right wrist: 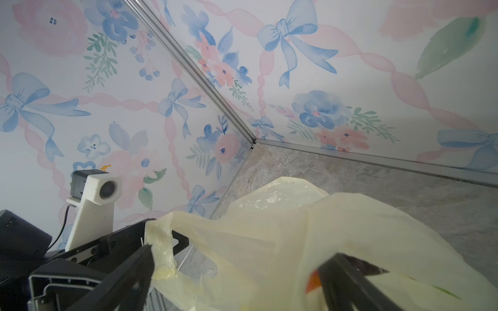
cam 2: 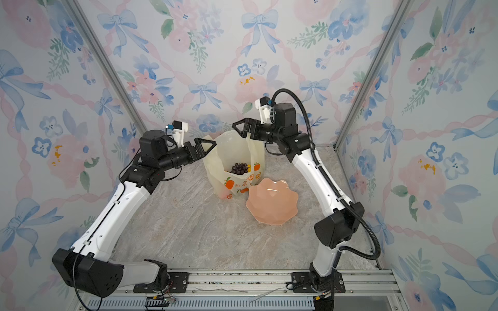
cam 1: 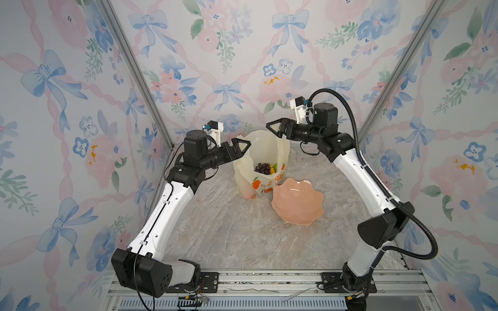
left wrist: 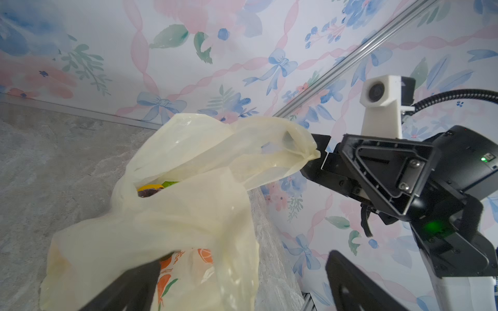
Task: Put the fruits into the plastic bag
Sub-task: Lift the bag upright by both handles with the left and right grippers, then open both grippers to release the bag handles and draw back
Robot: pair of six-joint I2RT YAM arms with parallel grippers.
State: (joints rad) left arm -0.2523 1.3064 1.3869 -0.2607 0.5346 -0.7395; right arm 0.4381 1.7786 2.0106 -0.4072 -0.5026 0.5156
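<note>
The plastic bag point(cam 1: 244, 175) stands upright near the far edge of the tabletop point(cam 1: 229, 242), about midway along it, mouth gaping wide. And there are the fruits point(cam 1: 266, 168), down inside: the dark grape bunch point(cam 2: 239, 168) sits on top, with yellow and green pieces tucked just beside it. What lies beneath them cannot be made out.

The left gripper point(cam 1: 246, 146) hangs at the bag's left rim, level with its top. The left wrist view shows its fingers point(left wrist: 350, 285) spread far apart, wide open, with bag film lying between them and across one finger. On the other side, the right gripper point(cam 1: 271, 127) hovers at the bag's far right top corner, higher than its partner. Its fingers point(right wrist: 334, 280) stand wide too, open, the pale film bulging up between them. Neither pair pinches anything.

One handle point(right wrist: 161, 242) drapes against a finger of the left gripper. The other handle point(left wrist: 296, 145) stretches out to the tip of the right gripper and touches it.

The pink dish point(cam 1: 296, 210), wavy-edged, rests just in front and to the right of the bag, its rim against the bag's lower corner.
</note>
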